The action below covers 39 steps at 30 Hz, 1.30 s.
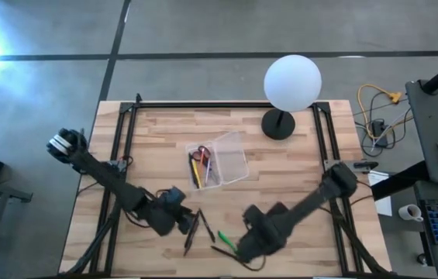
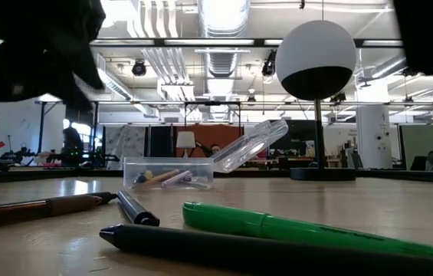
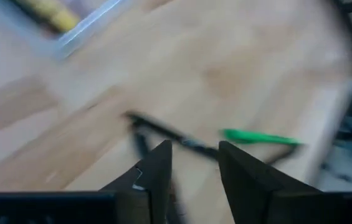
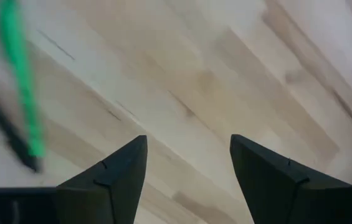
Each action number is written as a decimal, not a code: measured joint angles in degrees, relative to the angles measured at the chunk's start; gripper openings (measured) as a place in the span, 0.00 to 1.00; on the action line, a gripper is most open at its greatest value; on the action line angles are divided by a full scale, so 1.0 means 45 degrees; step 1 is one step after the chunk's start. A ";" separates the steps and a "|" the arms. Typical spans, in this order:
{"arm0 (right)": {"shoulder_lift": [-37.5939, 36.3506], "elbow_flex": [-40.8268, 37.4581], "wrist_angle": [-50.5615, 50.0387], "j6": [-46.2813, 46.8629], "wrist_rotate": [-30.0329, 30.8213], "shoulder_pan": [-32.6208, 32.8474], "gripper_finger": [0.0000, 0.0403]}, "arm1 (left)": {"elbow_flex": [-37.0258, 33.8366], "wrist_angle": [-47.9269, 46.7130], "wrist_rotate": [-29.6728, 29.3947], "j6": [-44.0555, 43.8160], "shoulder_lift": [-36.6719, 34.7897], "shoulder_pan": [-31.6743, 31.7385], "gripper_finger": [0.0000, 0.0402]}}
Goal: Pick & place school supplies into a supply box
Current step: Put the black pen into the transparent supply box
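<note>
Hovering near the desk's front edge, my left gripper holds its fingers a little apart with nothing between them, just beside the dark pens. My right gripper hangs partly open and empty close to the green pen, also by the front edge. The box sits mid-desk, lid open, with several supplies inside, in front of the lamp.
</note>
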 joint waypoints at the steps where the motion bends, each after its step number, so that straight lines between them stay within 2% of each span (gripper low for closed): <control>1: -0.0087 -0.0323 0.0006 0.0573 -0.0045 0.0174 0.55 | 0.0500 -0.0872 0.0019 -0.0612 0.0496 0.0000 0.27; 4: -0.0589 -0.1467 0.0110 0.2292 -0.0293 0.0686 0.55 | 0.2236 -0.2894 0.0369 -0.1386 0.1959 0.0004 0.23; 7: -0.1209 -0.2624 0.0587 0.3060 -0.0373 0.1262 0.55 | 0.3946 -0.4848 0.1184 -0.1462 0.3186 0.0178 0.22; 10: -0.1879 -0.3556 0.0818 0.3299 -0.0348 0.1829 0.55 | 0.5292 -0.5894 0.1558 -0.1605 0.4029 0.0395 0.22; 13: -0.2563 -0.4271 0.0898 0.3541 0.0229 0.2235 0.55 | 0.6051 -0.6479 0.1549 -0.2310 0.4449 0.0628 0.23; 17: -0.3238 -0.4966 0.1324 0.3595 0.1231 0.2463 0.55 | 0.6095 -0.6583 0.1594 -0.3151 0.4560 0.0979 0.26; 22: -0.3333 -0.5073 0.1547 0.3551 0.1333 0.2457 0.55 | 0.5396 -0.6654 0.2472 -0.4057 0.4577 0.1253 0.35; 27: -0.3315 -0.5195 0.2204 0.2930 0.1647 0.2449 0.55 | 0.5215 -0.6511 0.2711 -0.4074 0.4579 0.1263 0.43; 33: -0.3310 -0.5568 0.2220 0.3306 0.1735 0.2384 0.55 | 0.5190 -0.5298 0.3017 -0.2565 0.4923 0.1076 0.44; 39: -0.3310 -0.5758 0.2411 0.3714 0.1974 0.2364 0.55 | 0.5178 -0.5565 0.3111 -0.2900 0.5392 0.0838 0.44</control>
